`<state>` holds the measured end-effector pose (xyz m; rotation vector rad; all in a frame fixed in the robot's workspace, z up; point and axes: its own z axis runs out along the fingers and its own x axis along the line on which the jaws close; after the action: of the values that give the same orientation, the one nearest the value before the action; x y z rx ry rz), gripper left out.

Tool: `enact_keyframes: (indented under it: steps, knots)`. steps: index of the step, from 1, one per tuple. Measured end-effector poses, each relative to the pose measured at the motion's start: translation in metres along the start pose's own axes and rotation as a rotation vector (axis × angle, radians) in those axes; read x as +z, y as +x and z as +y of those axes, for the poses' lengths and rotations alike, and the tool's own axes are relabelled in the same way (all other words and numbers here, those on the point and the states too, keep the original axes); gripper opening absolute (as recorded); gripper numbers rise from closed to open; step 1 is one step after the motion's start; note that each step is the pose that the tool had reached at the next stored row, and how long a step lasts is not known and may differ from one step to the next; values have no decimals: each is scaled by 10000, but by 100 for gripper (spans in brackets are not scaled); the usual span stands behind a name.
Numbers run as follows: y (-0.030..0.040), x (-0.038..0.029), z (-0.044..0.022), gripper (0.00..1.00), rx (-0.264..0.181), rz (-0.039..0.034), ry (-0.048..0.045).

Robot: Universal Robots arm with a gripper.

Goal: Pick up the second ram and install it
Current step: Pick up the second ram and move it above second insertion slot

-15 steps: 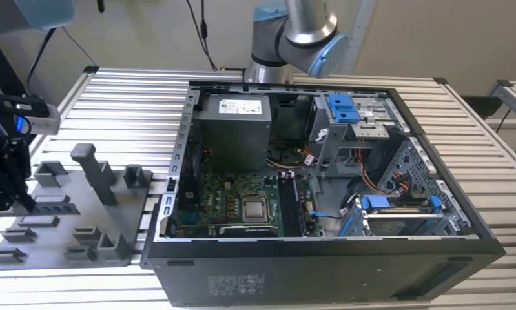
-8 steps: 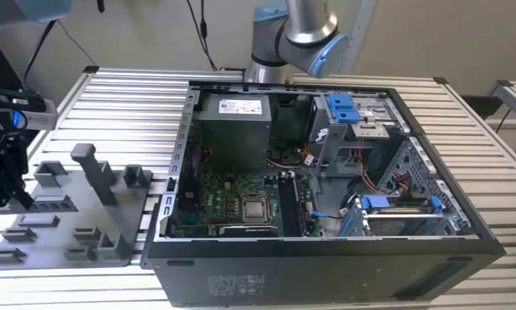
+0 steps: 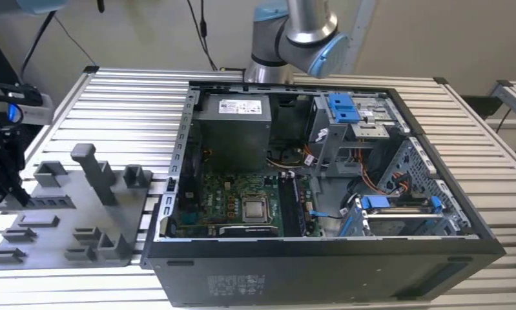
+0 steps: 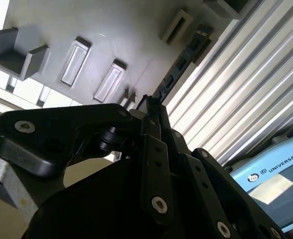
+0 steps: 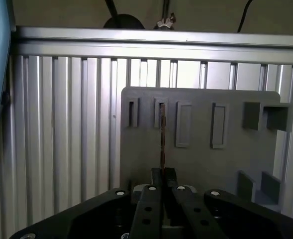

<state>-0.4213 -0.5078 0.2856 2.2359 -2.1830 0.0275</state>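
First wrist view: the gripper [image 5: 162,174] is closed almost fully, pinching the near end of the second ram [image 5: 162,132]. The stick is held in the air above the grey holder plate [image 5: 201,164]. Farther off lies the slatted table [image 5: 61,124].

Silver tubular arm [image 3: 305,16] with light-blue joint caps [image 3: 334,55]; matte black end effector [image 5: 162,172], its linkage bars studded with silver screws [image 5: 214,193].
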Motion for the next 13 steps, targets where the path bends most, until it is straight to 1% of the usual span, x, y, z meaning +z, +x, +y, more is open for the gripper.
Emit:
enact_keyframes:
  steps: [13]
  knots:
    - [3,-157,0,14,1,0,-1]
